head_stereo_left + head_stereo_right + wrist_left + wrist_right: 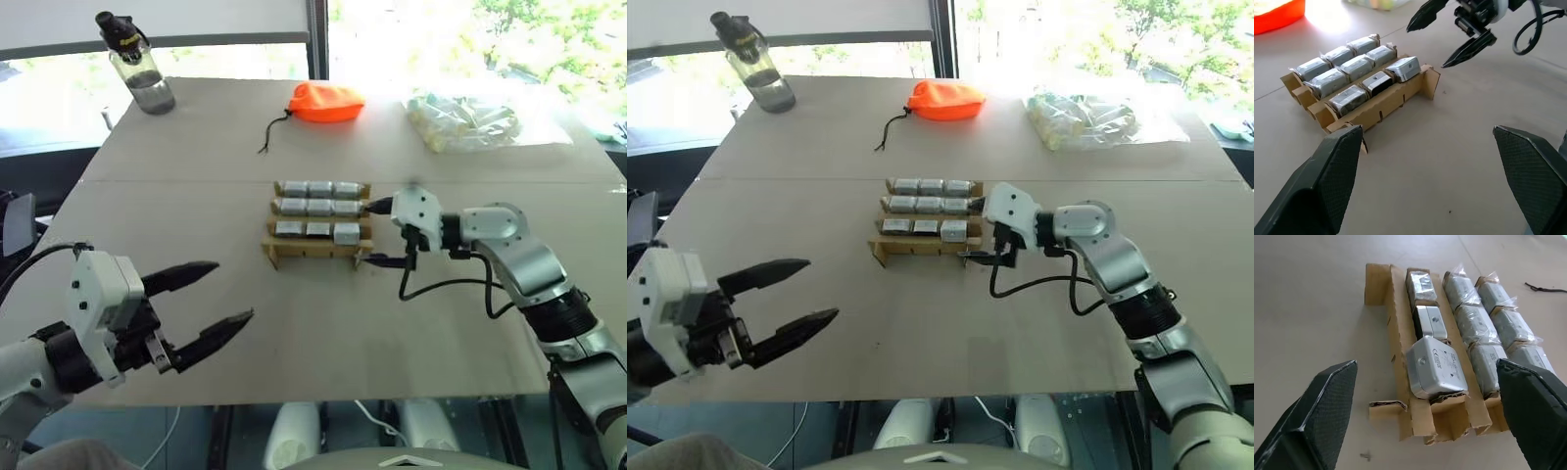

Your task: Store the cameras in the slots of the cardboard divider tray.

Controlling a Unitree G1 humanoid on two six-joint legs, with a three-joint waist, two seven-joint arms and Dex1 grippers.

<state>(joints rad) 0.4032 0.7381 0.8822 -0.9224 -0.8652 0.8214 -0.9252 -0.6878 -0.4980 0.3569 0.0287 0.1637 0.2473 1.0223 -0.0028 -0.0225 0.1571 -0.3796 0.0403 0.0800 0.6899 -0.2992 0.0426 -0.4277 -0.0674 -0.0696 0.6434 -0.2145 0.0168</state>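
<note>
All nine cameras [319, 208] sit in the tray [315, 253]; one stands proud. Both pincers, left [213, 305] and right [384, 233], gape wide, empty.

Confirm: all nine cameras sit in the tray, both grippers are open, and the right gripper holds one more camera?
Not quite. The right gripper is empty, open beside the tray, as the left eye view shows. The cameras are in their slots; the left gripper is open too.

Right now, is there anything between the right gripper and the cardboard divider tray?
Nothing visible. The right gripper, jaws open, hovers just beside the tray's right end, with bare table between them. All nine cameras already sit in slots.
</note>
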